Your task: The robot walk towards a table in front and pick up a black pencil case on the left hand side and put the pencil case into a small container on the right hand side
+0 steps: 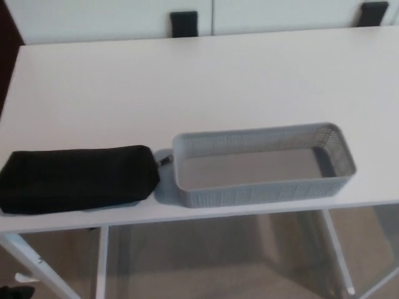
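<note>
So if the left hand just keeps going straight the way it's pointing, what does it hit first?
I cannot say: neither hand is in the head view, so its heading is unknown. Only the black pencil case on the table and the empty grey container to its right show.

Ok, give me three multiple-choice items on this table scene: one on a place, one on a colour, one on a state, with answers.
1. Where does the black fabric pencil case lie?
A. inside the basket
B. on the white table, left of the basket
C. on the floor

2. What colour is the woven plastic basket?
A. grey
B. red
C. black

3. What state is the basket in?
A. overturned
B. full of pens
C. upright and empty

Answers:
1. B, since the case rests on the tabletop near the front edge, its zip end by the basket's left wall.
2. A, as its mesh walls and floor are grey.
3. C, since its bare floor shows, opening upward.
</note>
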`<state>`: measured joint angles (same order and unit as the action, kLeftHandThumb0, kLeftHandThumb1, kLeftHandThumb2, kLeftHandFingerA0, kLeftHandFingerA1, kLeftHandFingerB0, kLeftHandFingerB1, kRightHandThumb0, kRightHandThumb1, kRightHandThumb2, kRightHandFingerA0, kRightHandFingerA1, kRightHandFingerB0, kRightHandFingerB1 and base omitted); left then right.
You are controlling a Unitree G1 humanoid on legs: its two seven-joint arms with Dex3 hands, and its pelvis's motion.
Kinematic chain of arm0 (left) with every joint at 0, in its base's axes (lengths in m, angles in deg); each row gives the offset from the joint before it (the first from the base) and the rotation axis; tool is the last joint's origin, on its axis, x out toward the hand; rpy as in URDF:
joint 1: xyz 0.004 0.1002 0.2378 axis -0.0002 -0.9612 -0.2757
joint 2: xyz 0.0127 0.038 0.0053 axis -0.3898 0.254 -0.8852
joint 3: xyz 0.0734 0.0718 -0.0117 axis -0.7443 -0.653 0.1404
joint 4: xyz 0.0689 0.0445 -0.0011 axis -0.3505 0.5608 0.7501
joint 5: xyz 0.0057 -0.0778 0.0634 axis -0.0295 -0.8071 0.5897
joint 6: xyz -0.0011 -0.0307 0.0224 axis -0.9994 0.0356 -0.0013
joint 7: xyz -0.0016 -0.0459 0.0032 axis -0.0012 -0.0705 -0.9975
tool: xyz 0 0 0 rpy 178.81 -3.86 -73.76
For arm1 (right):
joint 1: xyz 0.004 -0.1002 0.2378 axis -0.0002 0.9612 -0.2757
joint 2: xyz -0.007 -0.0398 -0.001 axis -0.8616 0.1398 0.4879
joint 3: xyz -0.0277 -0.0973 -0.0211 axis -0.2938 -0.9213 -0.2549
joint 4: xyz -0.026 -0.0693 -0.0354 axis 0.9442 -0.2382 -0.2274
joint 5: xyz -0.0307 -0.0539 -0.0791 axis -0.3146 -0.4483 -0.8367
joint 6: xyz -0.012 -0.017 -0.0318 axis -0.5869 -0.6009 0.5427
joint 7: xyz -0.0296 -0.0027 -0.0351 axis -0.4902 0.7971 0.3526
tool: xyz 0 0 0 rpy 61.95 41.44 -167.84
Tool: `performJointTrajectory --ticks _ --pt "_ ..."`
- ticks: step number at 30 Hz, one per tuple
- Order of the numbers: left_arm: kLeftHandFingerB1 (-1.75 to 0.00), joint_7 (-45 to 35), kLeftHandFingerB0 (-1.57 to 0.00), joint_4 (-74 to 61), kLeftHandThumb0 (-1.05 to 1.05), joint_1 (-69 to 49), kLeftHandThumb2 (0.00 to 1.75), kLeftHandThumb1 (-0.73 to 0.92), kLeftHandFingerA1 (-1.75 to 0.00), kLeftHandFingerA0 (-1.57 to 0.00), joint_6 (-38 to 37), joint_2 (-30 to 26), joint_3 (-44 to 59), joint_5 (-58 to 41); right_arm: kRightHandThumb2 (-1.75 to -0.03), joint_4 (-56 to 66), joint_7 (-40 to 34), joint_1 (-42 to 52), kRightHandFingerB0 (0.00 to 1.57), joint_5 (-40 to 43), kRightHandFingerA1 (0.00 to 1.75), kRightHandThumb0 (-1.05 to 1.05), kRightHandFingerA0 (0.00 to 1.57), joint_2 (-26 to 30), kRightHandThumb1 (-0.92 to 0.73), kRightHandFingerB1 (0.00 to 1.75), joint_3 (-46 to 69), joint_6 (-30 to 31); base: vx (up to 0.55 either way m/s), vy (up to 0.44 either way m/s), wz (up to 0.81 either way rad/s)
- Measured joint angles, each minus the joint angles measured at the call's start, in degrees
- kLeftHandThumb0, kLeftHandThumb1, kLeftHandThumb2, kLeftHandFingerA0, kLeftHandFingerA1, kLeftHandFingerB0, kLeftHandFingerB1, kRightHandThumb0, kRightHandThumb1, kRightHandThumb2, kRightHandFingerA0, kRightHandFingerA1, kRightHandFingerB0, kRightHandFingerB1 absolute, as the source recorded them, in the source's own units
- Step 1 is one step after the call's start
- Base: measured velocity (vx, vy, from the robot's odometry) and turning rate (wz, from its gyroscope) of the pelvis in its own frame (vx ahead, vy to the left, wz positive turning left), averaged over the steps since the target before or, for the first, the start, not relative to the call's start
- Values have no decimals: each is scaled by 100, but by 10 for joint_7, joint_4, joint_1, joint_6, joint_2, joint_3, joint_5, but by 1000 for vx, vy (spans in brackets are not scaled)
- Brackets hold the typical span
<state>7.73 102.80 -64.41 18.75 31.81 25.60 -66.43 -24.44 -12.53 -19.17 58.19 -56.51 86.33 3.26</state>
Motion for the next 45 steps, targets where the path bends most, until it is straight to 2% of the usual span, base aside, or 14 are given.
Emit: performJointTrajectory --ticks 4,7,8,12,13,16,17,18,20,21,29,34,35,45 --pt "-40 -4 -36 -3 -27 -1 60 44 -47 -52 0 2 -10 3 -75 -3 2 -4 39 1 63 -43 64 0 -47 50 6 -1 49 5 6" --pt "-41 -6 -38 -8 -26 -6 60 44 -49 -54 0 4 -21 5 -57 -4 2 -3 45 1 56 -36 69 0 -58 40 6 -1 16 -8 3" --pt "-41 -7 -37 -10 -26 -7 60 45 -49 -53 1 5 -22 6 -76 -3 2 -2 39 1 65 -42 64 0 -46 50 7 -1 0 0 0" --pt "-40 -11 -35 -25 -26 -16 60 45 -48 -51 1 10 -24 7 -56 -5 2 0 45 1 50 -36 63 0 -58 39 7 -2 0 0 0" --pt "-40 -13 -35 -28 -26 -16 60 45 -47 -50 1 10 -24 7 -77 -6 1 -1 39 0 63 -42 59 0 -47 50 6 -2 0 0 0" --pt "-41 -19 -35 -43 -27 -19 61 45 -47 -49 6 8 -23 7 -77 -5 -1 -1 39 -1 61 -43 59 0 -47 50 3 -2 0 0 0" --pt "-41 -23 -36 -54 -29 -24 62 45 -48 -50 7 5 -23 7 -56 -5 -1 0 45 -1 49 -35 63 0 -58 39 2 -2 0 0 0" --pt "-42 -26 -37 -65 -34 -31 62 42 -50 -52 8 2 -23 7 -77 -5 -1 1 38 -1 62 -43 62 0 -47 50 2 -2 0 0 0" --pt "-43 -34 -38 -106 -35 -57 64 42 -50 -51 10 -6 -24 7 -57 -5 -2 4 43 -1 52 -35 67 0 -59 39 1 -2 0 0 0" --pt "-42 -39 -39 -137 -33 -78 62 41 -49 -50 11 -12 -24 6 -77 -5 -2 5 36 -1 62 -42 62 0 -47 49 1 -2 0 0 0" --pt "-38 -81 -31 -329 -38 -209 61 39 -45 -38 10 -31 -14 -13 -57 -5 -1 1 43 -1 56 -33 68 0 -57 39 1 -2 0 0 0" --pt "-37 -117 -27 -457 -39 -308 60 38 -44 -34 4 -55 13 -40 -57 -7 -1 -1 42 -1 53 -31 65 0 -58 39 1 -2 0 0 0" --pt "-38 -122 -28 -476 -38 -322 59 37 -46 -36 4 -58 22 -46 -76 -7 -1 -2 36 -1 63 -39 60 0 -46 49 1 -2 0 0 0" --pt "-40 -189 -34 -678 -43 -438 61 33 -46 -39 5 -73 158 -143 -58 -7 -1 -5 42 -1 54 -34 66 0 -58 40 -1 -2 0 0 0"
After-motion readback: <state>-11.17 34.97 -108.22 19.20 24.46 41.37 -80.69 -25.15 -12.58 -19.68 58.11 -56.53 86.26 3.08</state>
